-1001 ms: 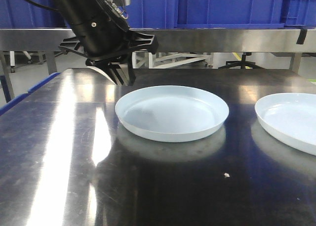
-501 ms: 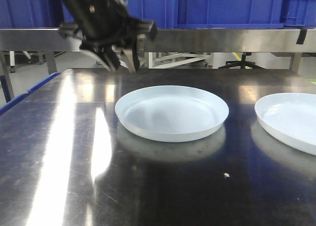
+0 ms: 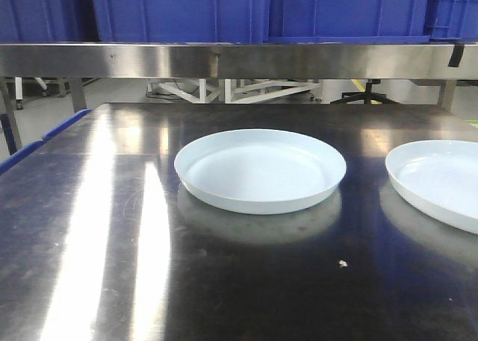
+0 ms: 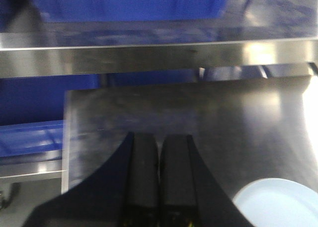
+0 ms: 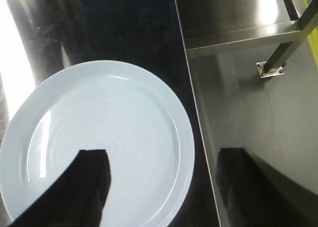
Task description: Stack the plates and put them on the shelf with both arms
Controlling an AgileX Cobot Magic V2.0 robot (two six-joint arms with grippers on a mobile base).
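**Left pincer (image 4: 159,137) closed and empty; right pincer (image 5: 164,152) spread wide above the right plate (image 5: 114,113)**

The left pincer hangs above the steel table (image 3: 89,229). Its two black fingers (image 4: 142,172) are drawn together with only a thin slit between them, and they hold nothing. The right pincer stands fully apart and also grips nothing. One of its fingers is above the right plate, the other out past the table's right edge, over the floor (image 5: 248,103). That plate lies flat close to the table's right edge. The centre plate (image 3: 260,169) rests flat in the middle of the table, apart from its twin. Above the table's far side runs a steel shelf (image 3: 239,59) bearing blue crates (image 3: 179,9).
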